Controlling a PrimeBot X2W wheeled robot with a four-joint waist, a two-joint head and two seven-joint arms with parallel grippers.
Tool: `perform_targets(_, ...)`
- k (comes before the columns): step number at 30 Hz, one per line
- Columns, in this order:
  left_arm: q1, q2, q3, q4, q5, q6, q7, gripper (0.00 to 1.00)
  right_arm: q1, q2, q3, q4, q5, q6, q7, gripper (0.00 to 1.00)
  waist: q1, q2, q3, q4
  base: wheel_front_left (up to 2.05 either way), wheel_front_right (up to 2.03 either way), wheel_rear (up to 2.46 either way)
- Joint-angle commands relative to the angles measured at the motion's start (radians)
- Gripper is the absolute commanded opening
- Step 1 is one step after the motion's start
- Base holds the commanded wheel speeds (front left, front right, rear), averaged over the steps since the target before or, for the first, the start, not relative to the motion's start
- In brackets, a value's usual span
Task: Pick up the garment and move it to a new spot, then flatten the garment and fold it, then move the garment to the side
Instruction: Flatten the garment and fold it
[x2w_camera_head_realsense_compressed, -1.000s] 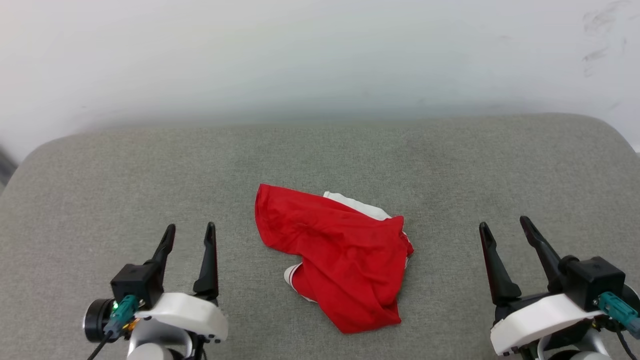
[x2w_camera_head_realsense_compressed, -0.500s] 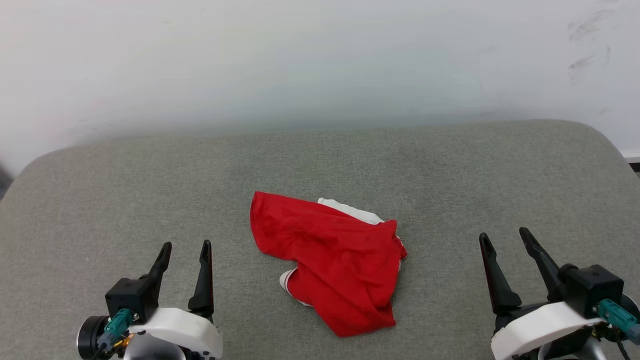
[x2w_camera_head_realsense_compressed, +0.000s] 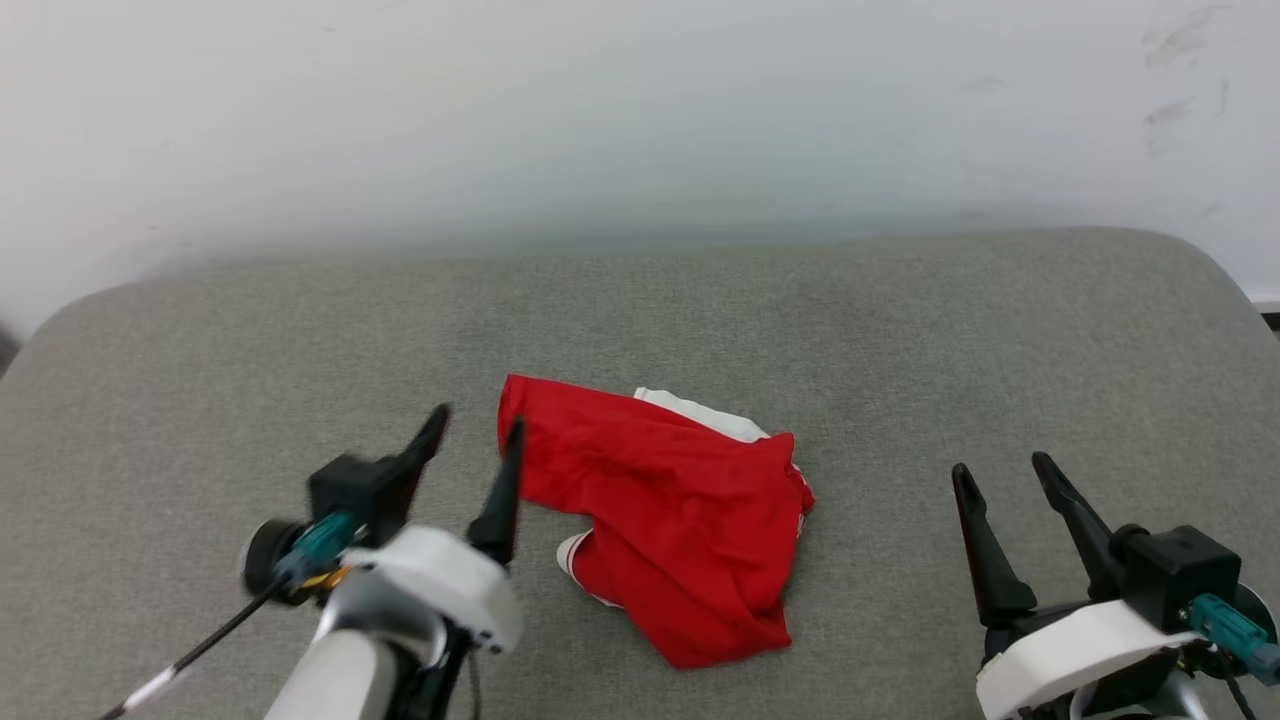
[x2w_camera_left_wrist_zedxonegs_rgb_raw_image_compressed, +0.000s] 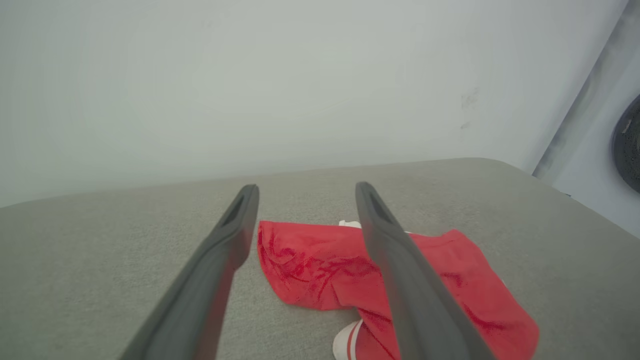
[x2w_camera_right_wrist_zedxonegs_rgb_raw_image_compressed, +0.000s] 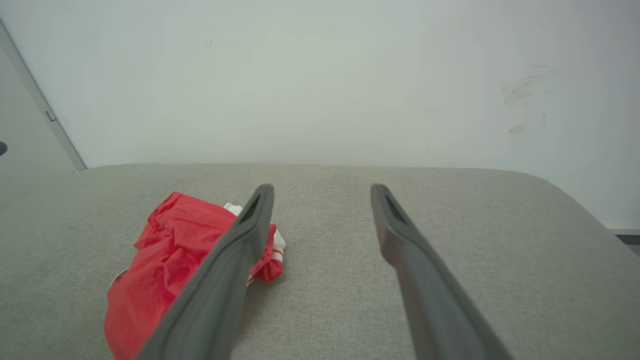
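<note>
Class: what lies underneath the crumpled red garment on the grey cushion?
The grey cushion supports the garment. White fabric pokes out from beneath the red folds; whatever else they cover is hidden.

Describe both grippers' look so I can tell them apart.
The left gripper and right gripper match: two long, tapering dark fingers on a black block, a white moulded wrist shell, a teal connector. A black cable with a white band trails from the left one.

Bright, soft light; left claw (x2w_camera_head_realsense_compressed: 478, 420) seemingly blurred.
</note>
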Motion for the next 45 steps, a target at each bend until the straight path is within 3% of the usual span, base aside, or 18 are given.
perform_targets(1, -0.041, -0.014, -0.023, 0.012, -0.005, -0.019, 0.027, 1.00, -0.013, 0.002, 0.008, 0.000, -0.002, -0.001, 0.004, 1.00, 0.0000, 0.0000, 0.009, -0.009, 0.00, 0.00, 0.00)
perform_targets(11, -0.306, -0.051, -0.181, 0.210, -0.082, -0.137, 0.337, 1.00, -0.049, 0.001, 0.023, 0.010, 0.015, -0.001, -0.013, 1.00, 0.0000, 0.0000, 0.097, -0.098, 0.00, 0.00, 0.00)
perform_targets(22, -0.417, 0.029, -0.327, 0.325, -0.201, -0.154, 0.605, 1.00, -0.083, 0.002, 0.028, 0.053, 0.041, -0.001, -0.054, 1.00, 0.0000, 0.0000, 0.172, -0.162, 0.00, 0.00, 0.00)
perform_targets(23, -0.423, 0.038, -0.340, 0.324, -0.210, -0.154, 0.614, 0.77, -0.087, 0.001, 0.028, 0.056, 0.043, -0.001, -0.057, 1.00, 0.0000, 0.0000, 0.175, -0.163, 0.00, 0.00, 0.00)
perform_targets(24, -0.429, 0.045, -0.350, 0.323, -0.218, -0.154, 0.618, 0.41, -0.091, 0.001, 0.029, 0.060, 0.045, -0.001, -0.059, 1.00, 0.0000, 0.0000, 0.178, -0.164, 0.00, 0.00, 0.00)
perform_targets(25, -0.433, 0.051, -0.356, 0.323, -0.219, -0.154, 0.615, 0.13, -0.093, 0.002, 0.031, 0.064, 0.047, -0.001, -0.063, 1.00, 0.0000, 0.0000, 0.180, -0.165, 0.00, 0.00, 0.00)
perform_targets(26, -0.438, 0.055, -0.362, 0.325, -0.222, -0.154, 0.610, 0.00, -0.094, 0.002, 0.031, 0.068, 0.047, -0.001, -0.065, 1.00, 0.0000, 0.0000, 0.181, -0.164, 0.00, 0.00, 0.00)
perform_targets(35, -0.492, 0.075, -0.349, 0.237, -0.173, -0.133, 0.432, 0.00, -0.096, 0.001, 0.008, 0.087, 0.045, -0.001, -0.075, 1.00, 0.0000, 0.0000, 0.167, -0.120, 0.00, 0.00, 0.00)
perform_targets(39, -0.430, 0.107, -0.304, 0.131, -0.156, -0.074, 0.347, 0.00, -0.088, 0.001, -0.001, 0.081, 0.039, -0.001, -0.067, 1.00, 0.0000, 0.0000, 0.151, -0.088, 0.00, 0.00, 0.00)
perform_targets(45, -0.238, 0.172, -0.250, -0.051, -0.171, 0.033, 0.302, 0.00, -0.073, 0.001, -0.014, 0.066, 0.034, -0.001, -0.054, 1.00, 0.0000, 0.0000, 0.139, -0.033, 0.00, 0.00, 0.00)
